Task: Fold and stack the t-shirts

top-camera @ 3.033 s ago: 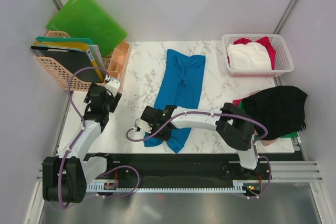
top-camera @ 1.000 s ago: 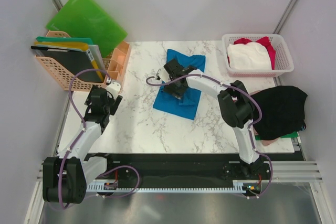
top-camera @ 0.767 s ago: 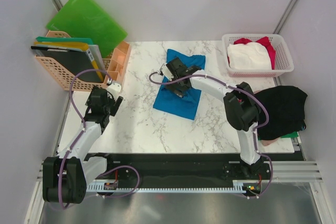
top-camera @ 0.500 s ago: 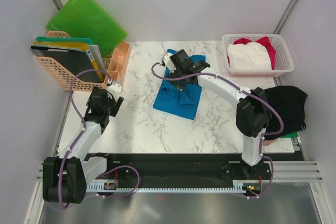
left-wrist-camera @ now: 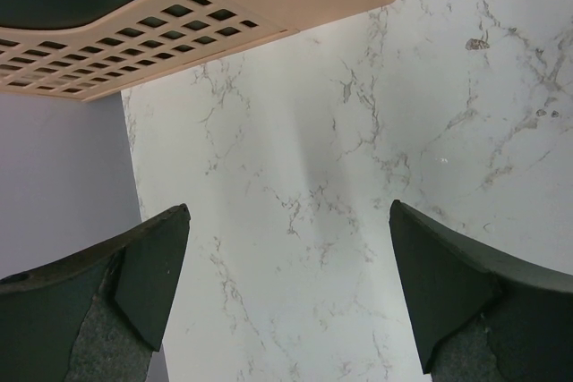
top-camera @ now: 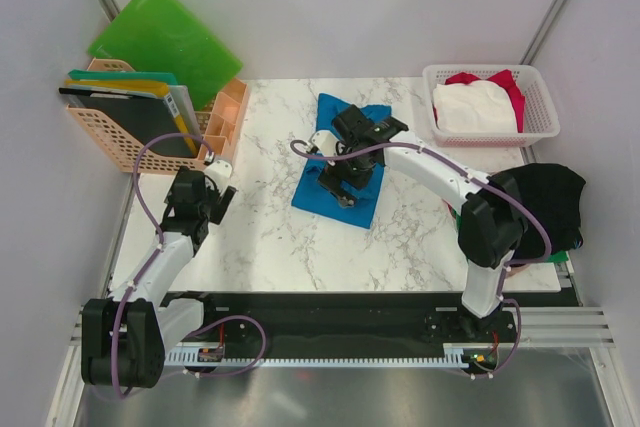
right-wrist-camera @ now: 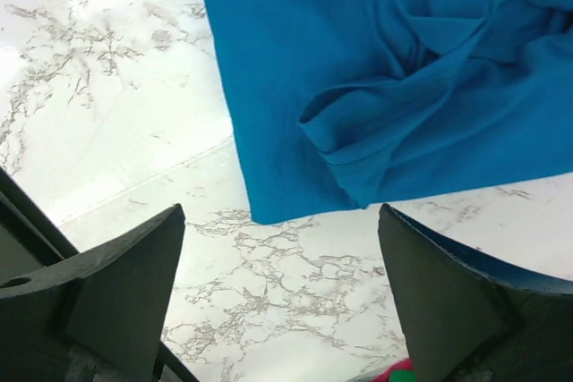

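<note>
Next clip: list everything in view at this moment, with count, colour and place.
blue t-shirt: 1, bright blue, folded, mid-table
white t-shirt: 1, white, in the white basket
red t-shirt: 1, red, in the same basket, behind the white one
black t-shirt: 1, black, on top of a pile at the table's right edge
green cloth: 1 edge showing, green, under the black t-shirt
white basket: 1, white, far right corner
orange basket: 1, pale orange, far left
green folder: 1, green, leaning on the wall
upright folders: several, teal, yellow, black, in the orange basket
table: 1, white marble
left gripper: open, empty, beside the orange basket
right gripper: open, empty, above the blue t-shirt
</note>
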### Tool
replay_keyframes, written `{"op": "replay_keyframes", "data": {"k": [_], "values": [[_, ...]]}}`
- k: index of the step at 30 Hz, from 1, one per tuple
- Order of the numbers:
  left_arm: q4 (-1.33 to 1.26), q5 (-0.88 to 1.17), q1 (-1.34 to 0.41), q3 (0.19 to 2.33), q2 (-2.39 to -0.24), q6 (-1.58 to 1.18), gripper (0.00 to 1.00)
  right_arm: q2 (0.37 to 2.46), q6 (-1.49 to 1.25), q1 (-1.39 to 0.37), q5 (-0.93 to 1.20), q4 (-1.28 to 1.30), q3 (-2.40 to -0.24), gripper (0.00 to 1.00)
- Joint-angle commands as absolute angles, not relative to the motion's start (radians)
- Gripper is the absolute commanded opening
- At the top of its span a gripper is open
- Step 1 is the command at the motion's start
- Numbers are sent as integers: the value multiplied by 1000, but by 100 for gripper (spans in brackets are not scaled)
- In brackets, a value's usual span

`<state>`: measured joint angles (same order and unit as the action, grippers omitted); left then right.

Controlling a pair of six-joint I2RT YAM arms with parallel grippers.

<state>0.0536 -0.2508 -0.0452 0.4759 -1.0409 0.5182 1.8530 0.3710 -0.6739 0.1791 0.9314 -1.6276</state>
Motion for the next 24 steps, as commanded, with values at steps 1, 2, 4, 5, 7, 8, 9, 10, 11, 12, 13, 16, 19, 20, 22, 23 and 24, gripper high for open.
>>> {"op": "replay_keyframes", "data": {"k": [1,2,4,5,7,8,9,10,11,12,13,16,19,20,22,23,24], "values": [[49,-229,-43,492,-1040,483,100,1894,396,-675,265,977,-1617,96],[51,-229,-43,491,-1039,486,100,1919,411,-673,258,977,-1614,97],[51,-232,-43,488,-1039,488,100,1942,425,-669,242,962,-1612,96],[51,-232,-43,486,-1040,489,100,1968,429,-667,224,953,-1617,96],[52,-232,-43,482,-1035,491,100,1999,434,-658,206,939,-1637,96],[51,-232,-43,480,-1037,491,100,2032,442,-655,192,939,-1649,96],[52,-233,-43,479,-1034,491,100,2048,443,-652,187,934,-1673,97],[52,-233,-43,477,-1032,492,100,2078,443,-643,181,934,-1686,96],[52,-235,-43,476,-1032,492,100,2091,445,-640,175,936,-1698,96],[54,-235,-43,476,-1029,494,100,2098,449,-637,170,931,-1715,96],[55,-235,-43,471,-1025,495,100,2108,449,-627,164,930,-1720,96],[55,-233,-43,460,-1012,499,100,2106,451,-618,147,922,-1733,96],[54,-230,-43,454,-1014,500,100,2091,451,-615,130,923,-1738,96],[54,-227,-43,453,-1019,497,100,2086,454,-612,126,923,-1738,97],[55,-221,-43,453,-1022,488,100,2071,466,-614,98,927,-1740,97],[57,-218,-43,454,-1023,485,100,2069,472,-614,83,927,-1740,97],[57,-213,-43,456,-1025,483,100,2068,485,-612,65,925,-1746,97]]}}
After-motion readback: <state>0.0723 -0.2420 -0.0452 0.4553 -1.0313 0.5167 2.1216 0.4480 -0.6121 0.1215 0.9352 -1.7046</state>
